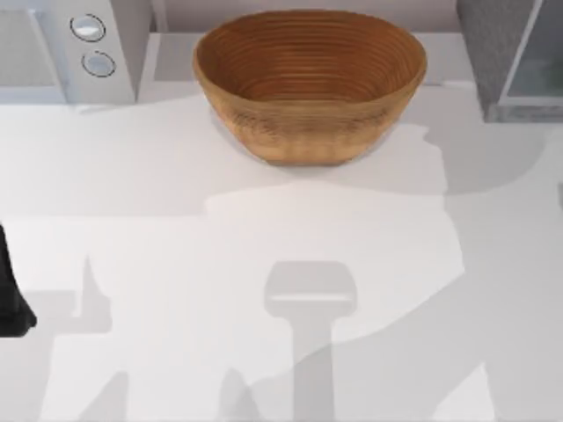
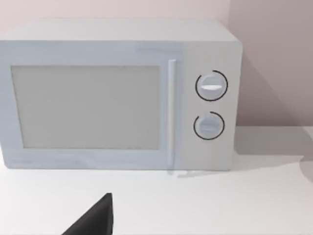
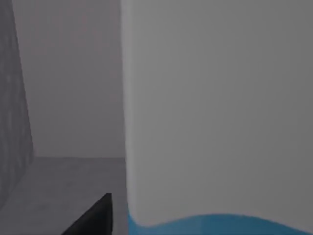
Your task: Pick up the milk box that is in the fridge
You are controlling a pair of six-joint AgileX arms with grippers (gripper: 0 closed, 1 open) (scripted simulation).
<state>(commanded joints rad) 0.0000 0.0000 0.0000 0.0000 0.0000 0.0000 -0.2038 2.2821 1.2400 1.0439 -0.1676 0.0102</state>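
The milk box [image 3: 215,112] looms very close in the right wrist view, a white face with a blue band at its base. It stands on the grey floor inside the fridge [image 1: 515,57], the dark grey cabinet with a pale glassy panel at the table's back right. One dark fingertip [image 3: 95,218] of my right gripper sits beside the carton with a small gap between them, and nothing is held. My left gripper [image 1: 10,303] is parked at the table's left edge, and its fingertip [image 2: 95,220] shows in the left wrist view.
A large brown ribbed bowl [image 1: 310,83] stands at the back middle. A light grey box with two round dials [image 1: 79,48] is at the back left, facing the left wrist camera [image 2: 117,98]. Arm shadows cross the white tabletop [image 1: 264,264].
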